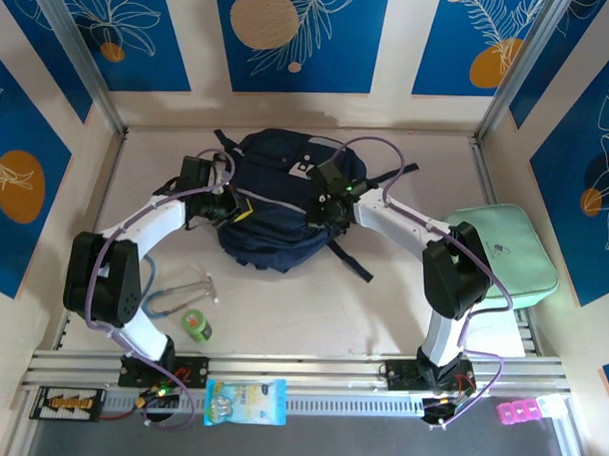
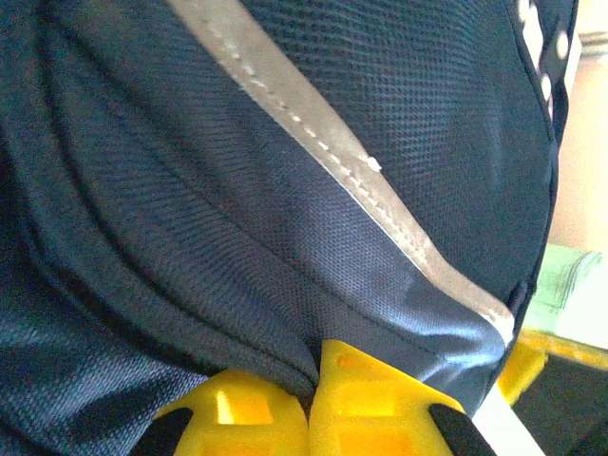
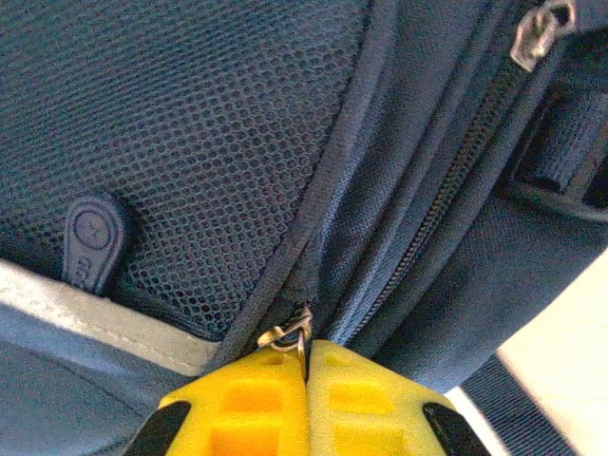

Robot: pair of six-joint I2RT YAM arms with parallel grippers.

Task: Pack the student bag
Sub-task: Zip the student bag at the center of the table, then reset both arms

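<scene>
A: Where did the student bag (image 1: 275, 212) lie?
B: Far middle of the worktop (image 1: 302, 308), between the arms; the left gripper (image 2: 313, 369) had its fingers clenched on a fold of its navy fabric.
A: And on the right?
B: The right gripper (image 3: 306, 353) had its fingers pinched tight on a metal zipper pull (image 3: 288, 332) at the bag's seam

**Student bag** (image 1: 275, 212): flanks covered by the left arm (image 1: 150, 221) and right arm (image 1: 400, 219) in the top view, and it runs out of both wrist views. **Zip pull** (image 3: 290, 334): lower part hidden between the closed jaws of the right gripper (image 3: 306, 359). **Green object** (image 1: 197, 325) toward the near-left corner of the worktop (image 1: 282, 307): too small to identify.
</scene>
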